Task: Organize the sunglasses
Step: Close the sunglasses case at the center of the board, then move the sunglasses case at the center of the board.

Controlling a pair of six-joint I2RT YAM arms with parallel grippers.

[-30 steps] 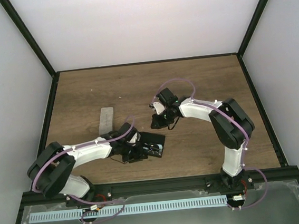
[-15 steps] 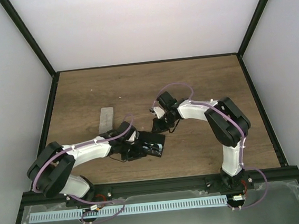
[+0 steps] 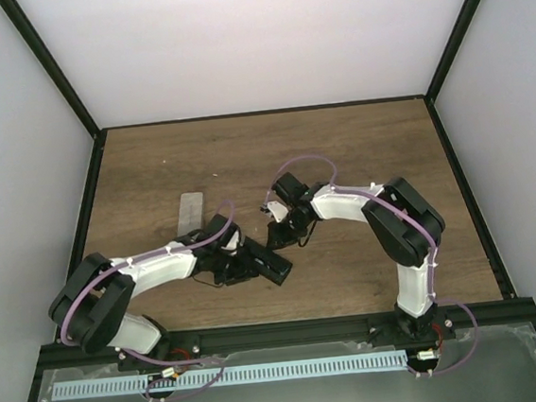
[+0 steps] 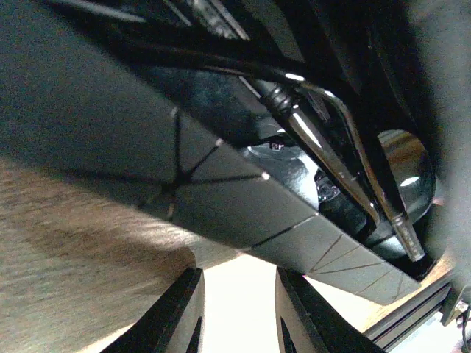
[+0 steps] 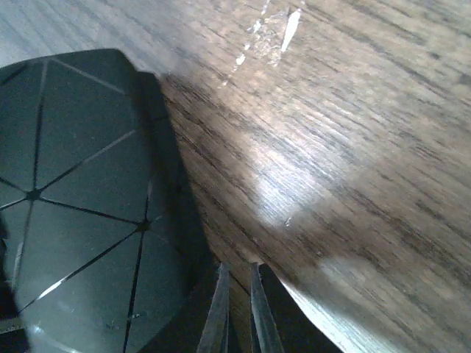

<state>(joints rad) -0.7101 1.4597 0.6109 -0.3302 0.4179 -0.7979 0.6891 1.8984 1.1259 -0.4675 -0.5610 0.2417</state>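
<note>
A black faceted case [image 3: 266, 263] lies on the wooden table near the front middle. In the left wrist view the case [image 4: 110, 118] gapes, and inside it lie sunglasses [image 4: 331, 158] with thin metal arms and a round dark lens. My left gripper [image 3: 239, 261] is at the case's left side; its tips [image 4: 237, 272] stand a little apart against the case's lower flap. My right gripper [image 3: 276, 236] hovers at the case's far end. In the right wrist view that gripper [image 5: 237, 268] is nearly shut and empty, just right of the case [image 5: 73, 206].
A narrow grey oblong piece [image 3: 191, 215] lies flat on the table behind the left arm. Black frame rails [image 3: 88, 209] border the wooden table [image 3: 358, 145] on the left, right and back, with white walls beyond.
The case, spread flat a second ago, now looks narrower and folded up. My right gripper has come down and left to the case's far end. The left gripper stays at the case.
</note>
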